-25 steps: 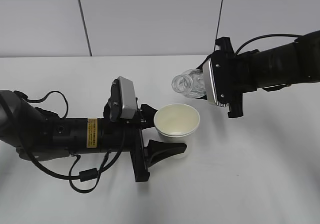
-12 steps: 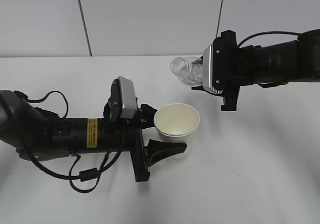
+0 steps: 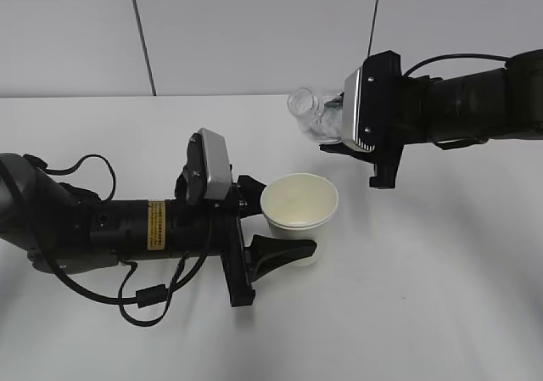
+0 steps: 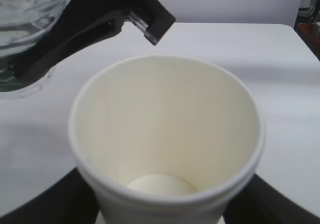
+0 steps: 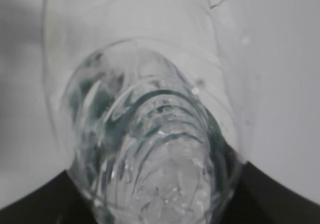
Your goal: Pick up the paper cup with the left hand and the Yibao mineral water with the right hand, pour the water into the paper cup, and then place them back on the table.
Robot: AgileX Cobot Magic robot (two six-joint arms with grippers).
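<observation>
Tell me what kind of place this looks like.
Probably a robot lab or test bench, not a kitchen: a plain white table against a grey panelled wall, with two cabled black arms, one holding a cup and one a bottle.

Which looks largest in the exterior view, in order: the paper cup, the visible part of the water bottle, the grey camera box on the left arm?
1. Paper cup, clearly largest.
2. Grey camera box and the visible part of the water bottle look alike; the right gripper hides most of the bottle, so no ranking.
</observation>
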